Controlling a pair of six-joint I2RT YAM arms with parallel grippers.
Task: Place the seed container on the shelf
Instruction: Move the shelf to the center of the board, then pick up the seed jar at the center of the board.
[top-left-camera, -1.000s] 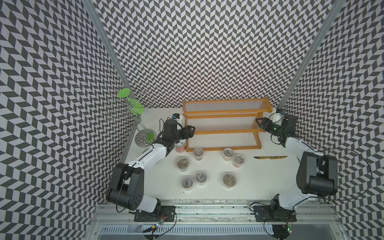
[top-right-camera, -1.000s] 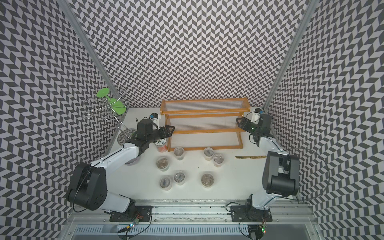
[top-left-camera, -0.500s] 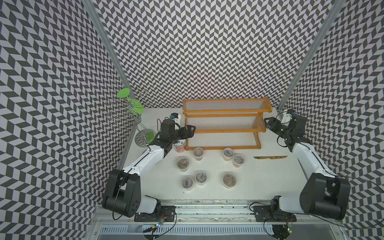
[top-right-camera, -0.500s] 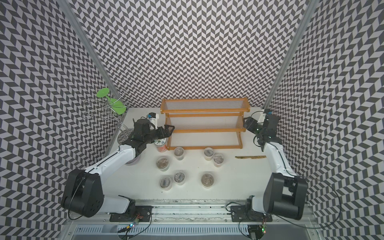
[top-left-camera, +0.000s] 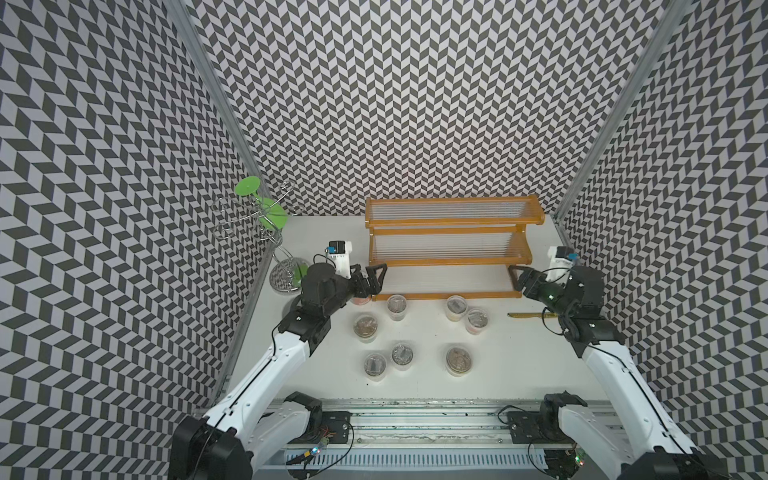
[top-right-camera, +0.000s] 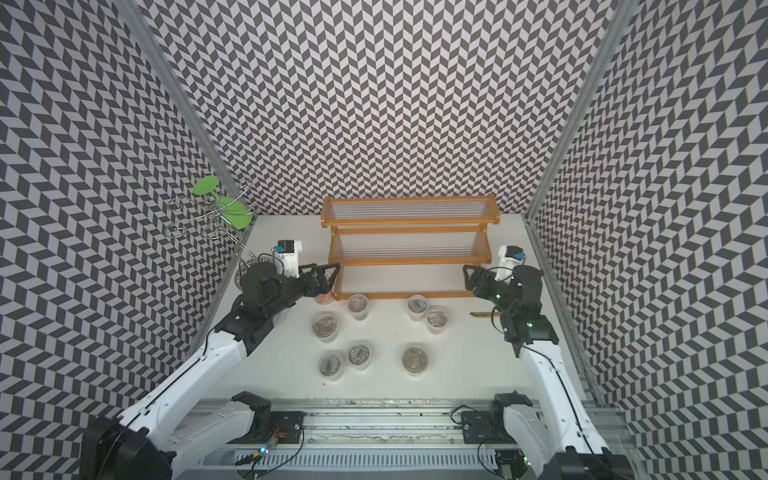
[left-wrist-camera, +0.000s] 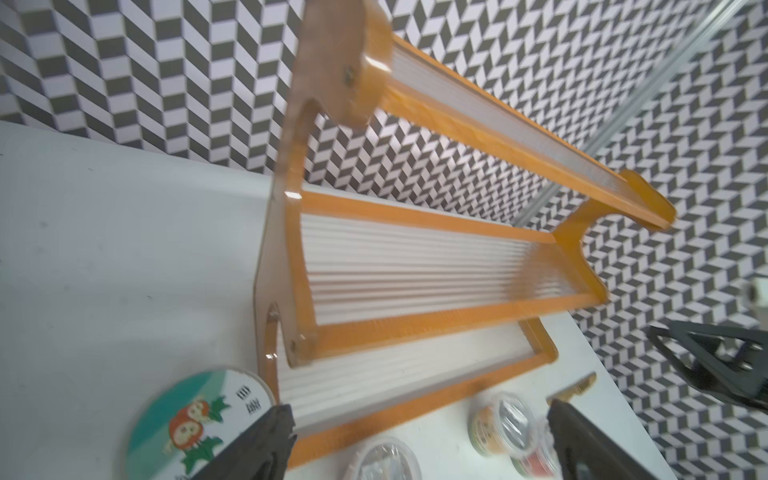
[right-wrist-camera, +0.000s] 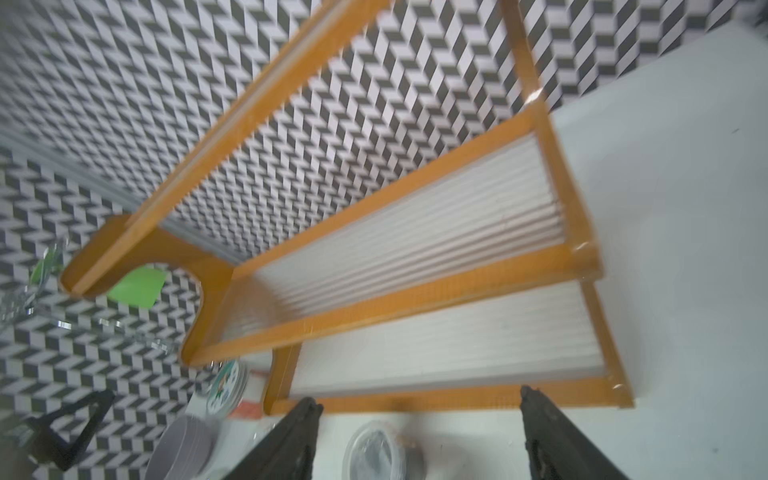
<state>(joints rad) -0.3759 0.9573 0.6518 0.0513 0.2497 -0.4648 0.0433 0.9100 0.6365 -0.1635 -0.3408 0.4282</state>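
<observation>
Left gripper (top-left-camera: 375, 279) and right gripper (top-left-camera: 518, 280) gaped wide, empty. Jars (top-left-camera: 397, 305) stood on the table (top-left-camera: 519, 365) before the shelf (top-left-camera: 451, 262), contents unclear.

Bright, even light; wrist views blurred, perhaps motion.

From above, the left pincer (top-left-camera: 373, 277) covers most of a red-orange jar (top-left-camera: 360, 300) at the front corner of the shelf (top-left-camera: 451, 245), so nothing on it can be read. In the left wrist view a cartoon-printed lid (left-wrist-camera: 195, 419) is cut off by the bottom edge and partly covered by a finger (left-wrist-camera: 266, 440), and its small print is blurred. The shelf is smeared in both wrist views. A flat yellowish strip (top-left-camera: 524, 316) runs under the right arm (top-left-camera: 582, 320), hiding its end. What is inside the clear-lidded jars (top-left-camera: 366, 325) is too small to tell.
</observation>
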